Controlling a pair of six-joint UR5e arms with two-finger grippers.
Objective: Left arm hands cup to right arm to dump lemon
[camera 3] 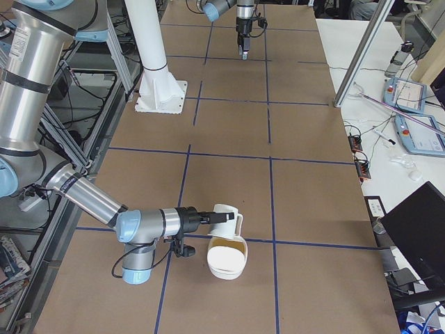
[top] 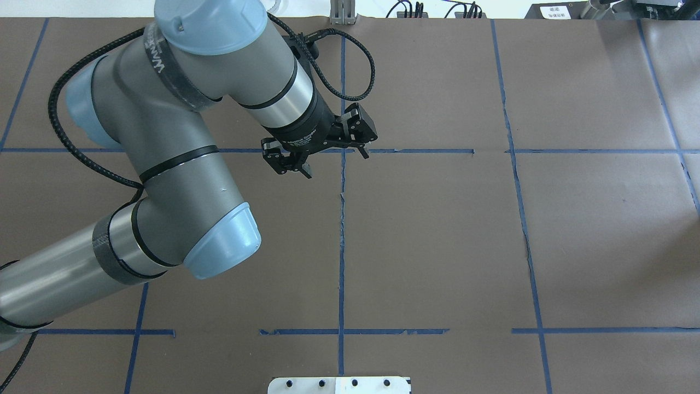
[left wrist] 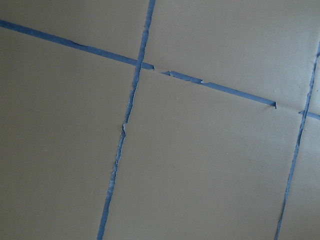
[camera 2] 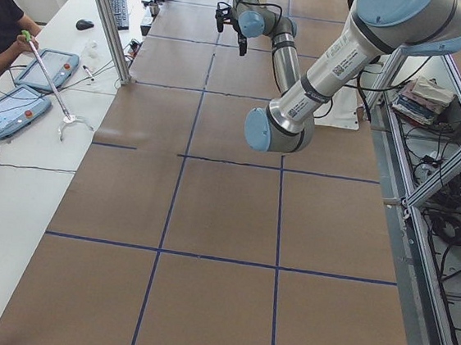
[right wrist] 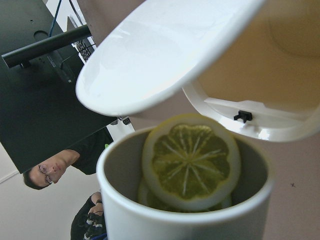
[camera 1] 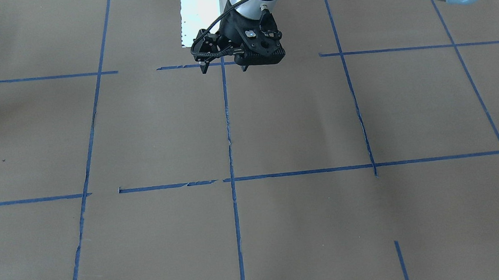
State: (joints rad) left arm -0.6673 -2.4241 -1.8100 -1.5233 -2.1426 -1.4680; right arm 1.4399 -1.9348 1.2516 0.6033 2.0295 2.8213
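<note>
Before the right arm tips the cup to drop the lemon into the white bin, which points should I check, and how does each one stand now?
1. Lemon slice inside the cup: ok.
2. Lid of the white bin raised: ok, the opening shows.
3. Cup mouth in line with the opening: cannot tell; the bin lies just beyond the cup's rim, but the exact line is unclear.
4. Firm hold on the cup: cannot tell; the right gripper shows only small, in the side view.
5. Other arm out of the way: ok; the left gripper is open, empty and far from the cup.
</note>
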